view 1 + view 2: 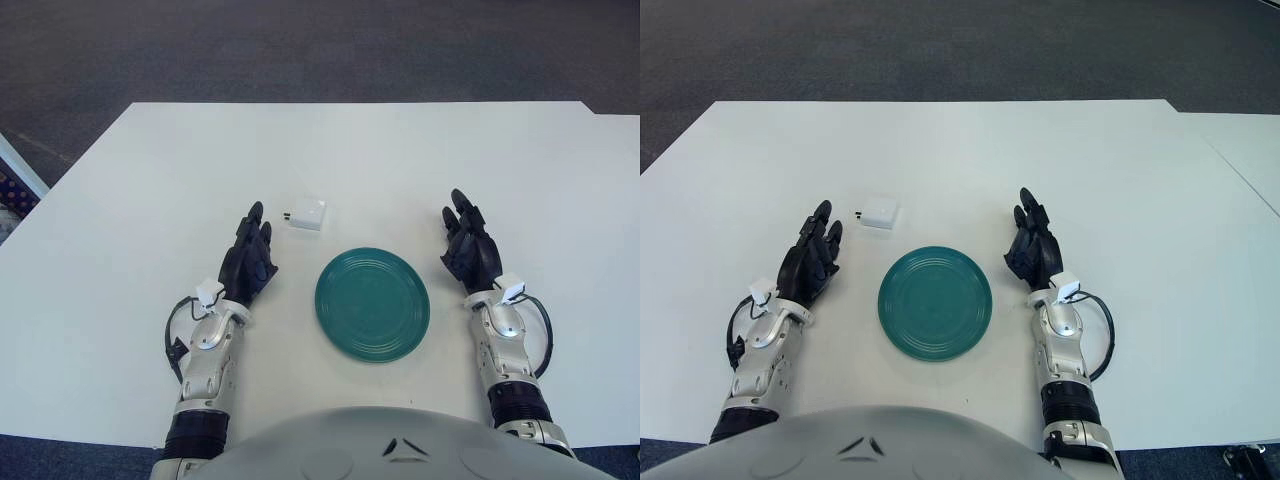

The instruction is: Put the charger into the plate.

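1. Left eye view:
   - Small white square plastic charger (307, 214) flat on the white table (120, 200), metal prongs pointing toward the robot's left; just beyond the round teal ridged plate (372, 304) and to its left, apart from the rim.
   - Left hand (249, 262) beside the plate's left edge, near the charger but not touching; fingers extended, released, holding nothing.
   - Right hand (470, 250) to the right of the plate; fingers likewise straight and empty.
   - Plate bare; charger not yet moved.

2. Right eye view:
   - Same layout: charger (879, 214) ahead of the left hand (809, 264), plate (935, 303) between both hands, right hand (1035, 249) idle.
   - Probably light, rigid, smooth-shelled, so likely slippery under hard fingertips; not fragile.
   - Best hold: a pinch across the two flat side faces of the body, clear of the prongs.
   - Low profile against the table probably leaves little edge to catch.
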Motion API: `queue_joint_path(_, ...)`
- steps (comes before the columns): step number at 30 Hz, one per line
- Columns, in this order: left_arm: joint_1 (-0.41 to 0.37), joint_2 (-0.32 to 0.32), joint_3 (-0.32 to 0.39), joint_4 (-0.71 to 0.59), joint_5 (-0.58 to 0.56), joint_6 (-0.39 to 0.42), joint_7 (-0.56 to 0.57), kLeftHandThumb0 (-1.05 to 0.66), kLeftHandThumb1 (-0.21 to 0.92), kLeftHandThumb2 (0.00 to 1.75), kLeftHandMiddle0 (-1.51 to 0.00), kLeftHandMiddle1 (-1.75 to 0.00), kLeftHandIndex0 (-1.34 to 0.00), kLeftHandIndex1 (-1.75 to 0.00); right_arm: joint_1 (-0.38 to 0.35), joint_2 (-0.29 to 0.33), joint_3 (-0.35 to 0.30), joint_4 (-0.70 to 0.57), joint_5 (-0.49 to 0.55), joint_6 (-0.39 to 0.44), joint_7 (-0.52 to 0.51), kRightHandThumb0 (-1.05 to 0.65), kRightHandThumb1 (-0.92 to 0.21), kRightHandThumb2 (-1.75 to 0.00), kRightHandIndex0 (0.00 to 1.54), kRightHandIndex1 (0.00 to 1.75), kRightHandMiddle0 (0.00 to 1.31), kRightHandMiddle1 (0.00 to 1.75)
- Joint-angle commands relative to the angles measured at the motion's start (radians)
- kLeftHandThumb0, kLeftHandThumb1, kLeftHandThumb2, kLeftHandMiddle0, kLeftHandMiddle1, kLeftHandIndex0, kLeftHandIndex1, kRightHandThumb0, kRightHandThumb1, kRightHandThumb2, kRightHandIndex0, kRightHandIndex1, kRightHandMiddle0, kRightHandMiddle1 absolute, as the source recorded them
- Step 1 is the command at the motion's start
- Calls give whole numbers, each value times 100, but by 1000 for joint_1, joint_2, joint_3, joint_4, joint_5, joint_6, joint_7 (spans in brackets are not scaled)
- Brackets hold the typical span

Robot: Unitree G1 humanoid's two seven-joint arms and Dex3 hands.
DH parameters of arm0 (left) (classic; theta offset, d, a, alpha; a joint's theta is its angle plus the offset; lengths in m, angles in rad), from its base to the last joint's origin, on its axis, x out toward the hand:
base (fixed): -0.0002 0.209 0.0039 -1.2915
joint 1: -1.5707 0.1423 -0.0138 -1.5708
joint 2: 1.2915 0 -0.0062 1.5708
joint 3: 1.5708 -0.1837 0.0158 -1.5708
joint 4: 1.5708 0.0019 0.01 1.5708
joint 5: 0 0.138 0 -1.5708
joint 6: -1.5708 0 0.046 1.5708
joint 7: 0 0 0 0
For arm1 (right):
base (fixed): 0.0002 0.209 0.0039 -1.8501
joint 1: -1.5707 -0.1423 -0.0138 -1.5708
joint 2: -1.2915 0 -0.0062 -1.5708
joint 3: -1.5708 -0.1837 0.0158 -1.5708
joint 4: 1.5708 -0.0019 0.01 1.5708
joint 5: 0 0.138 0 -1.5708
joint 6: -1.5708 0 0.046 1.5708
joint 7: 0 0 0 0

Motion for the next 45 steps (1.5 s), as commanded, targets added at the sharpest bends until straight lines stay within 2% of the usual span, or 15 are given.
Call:
queue_joint_path(1, 44, -2, -11, -52, -3, 135, 40, -105, 92, 90, 0, 0, 0, 0, 30, -1, 1, 38, -12, 28, -5, -94, -92, -108, 5, 0, 0, 17)
queue_joint_path(3, 56, -8, -19, -112, -3, 187, 61, -105, 92, 90, 0, 0, 0, 0, 29, -1, 1, 39, -10, 28, -3, -94, -92, -108, 5, 0, 0, 17)
queue_joint_path(7, 54, -10, -13, -124, -6, 234, 70, -105, 92, 91, 0, 0, 0, 0, 30, -3, 0, 39, -4, 26, 3, -94, -92, -108, 5, 0, 0, 16)
queue_joint_path(20, 68, -12, -20, -194, -3, 308, 88, -105, 92, 89, 0, 0, 0, 0, 33, -1, 0, 34, -5, 30, -1, -95, -92, -106, 5, 0, 0, 16)
queue_joint_path(29, 76, -8, -27, -215, 10, 318, 95, -105, 92, 85, 0, 0, 0, 0, 33, -2, 2, 35, -6, 29, 4, -94, -92, -106, 4, 0, 0, 16)
queue_joint_path(36, 84, 0, -30, -226, 29, 283, 91, -105, 92, 86, 0, 0, 0, 0, 36, -1, 4, 32, -8, 28, 1, -94, -92, -107, 4, 0, 0, 16)
queue_joint_path(42, 70, -3, -7, -217, 38, 268, 104, -105, 92, 89, 0, 0, -3, -2, 34, 3, 5, 37, -10, 28, -2, -94, -92, -107, 4, 0, 0, 16)
queue_joint_path(45, 34, 33, 29, -239, 53, 265, 113, -104, 92, 92, -2, -1, -5, -3, 31, 4, 4, 40, -6, 31, -2, -94, -92, -107, 5, 0, 0, 17)
